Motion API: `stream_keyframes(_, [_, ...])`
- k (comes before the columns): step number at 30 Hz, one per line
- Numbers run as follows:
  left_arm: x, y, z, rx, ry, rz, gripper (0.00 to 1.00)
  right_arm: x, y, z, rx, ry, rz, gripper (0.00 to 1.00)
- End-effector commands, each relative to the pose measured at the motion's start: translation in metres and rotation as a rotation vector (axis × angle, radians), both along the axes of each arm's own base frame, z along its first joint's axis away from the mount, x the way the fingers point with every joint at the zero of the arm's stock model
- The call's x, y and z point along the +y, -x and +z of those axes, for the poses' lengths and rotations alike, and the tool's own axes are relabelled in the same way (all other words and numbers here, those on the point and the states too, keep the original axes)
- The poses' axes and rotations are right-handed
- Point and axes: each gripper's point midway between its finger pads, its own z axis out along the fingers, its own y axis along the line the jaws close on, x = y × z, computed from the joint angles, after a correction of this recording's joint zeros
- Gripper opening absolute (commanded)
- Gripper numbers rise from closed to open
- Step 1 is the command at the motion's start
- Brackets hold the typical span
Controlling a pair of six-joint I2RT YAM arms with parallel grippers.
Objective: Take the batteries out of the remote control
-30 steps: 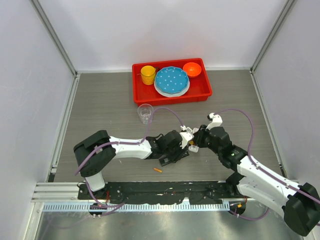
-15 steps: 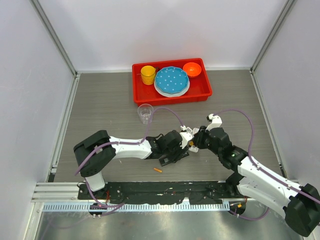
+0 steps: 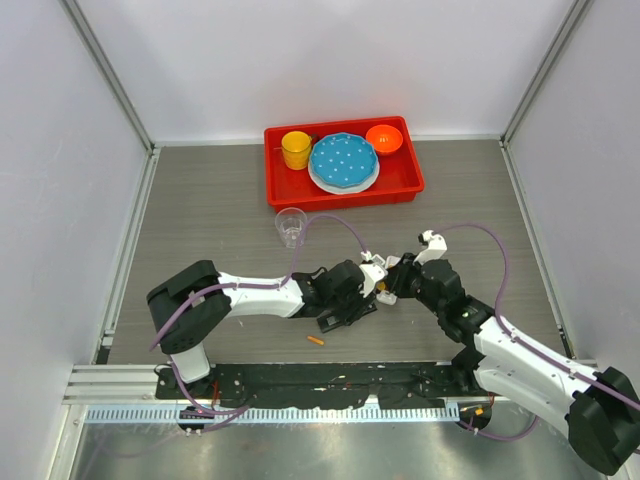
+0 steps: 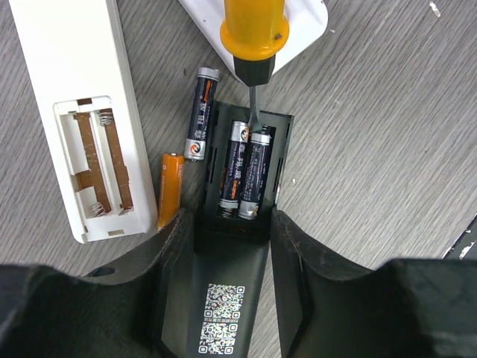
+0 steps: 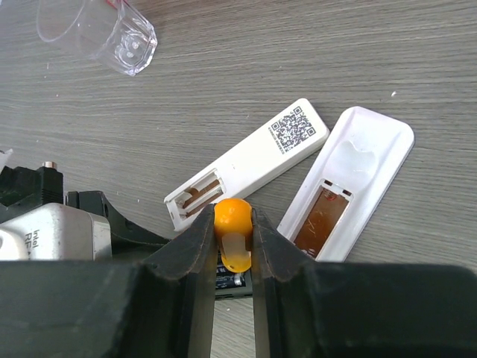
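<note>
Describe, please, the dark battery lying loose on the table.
Find the black remote in the left hand. Between it and the white remote lie two loose batteries. Yours is the dark battery, not the orange one; the other dark pair sits inside the black remote.

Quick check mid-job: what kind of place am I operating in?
Probably a lab robot test cell: plain white panel walls, aluminium frame posts at the corners, and a grey wood-grain tabletop carrying a red plastic tray.

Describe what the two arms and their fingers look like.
The left arm and right arm are white shells with black joints and bases, each trailing a looping purple cable. The fingers are broad, matte black and blocky.
</note>
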Motion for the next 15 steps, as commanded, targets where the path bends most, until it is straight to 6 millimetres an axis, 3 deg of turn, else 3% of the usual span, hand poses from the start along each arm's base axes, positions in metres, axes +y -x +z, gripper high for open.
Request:
stream_keyframes(1, [0.051, 0.009, -0.046, 0.062, -0.228, 0.028, 0.38, 0.038, 0.020, 0.029, 0.040, -0.235, 0.126, 0.01])
stream_keyframes(7, [0.051, 0.009, -0.046, 0.065, -0.228, 0.027, 0.38, 0.040, 0.021, 0.051, 0.020, -0.297, 0.123, 0.01])
stream_keyframes(15, [0.050, 0.008, -0.046, 0.065, -0.227, 0.028, 0.37, 0.036, 0.021, 0.049, 0.031, -0.272, 0.109, 0.01])
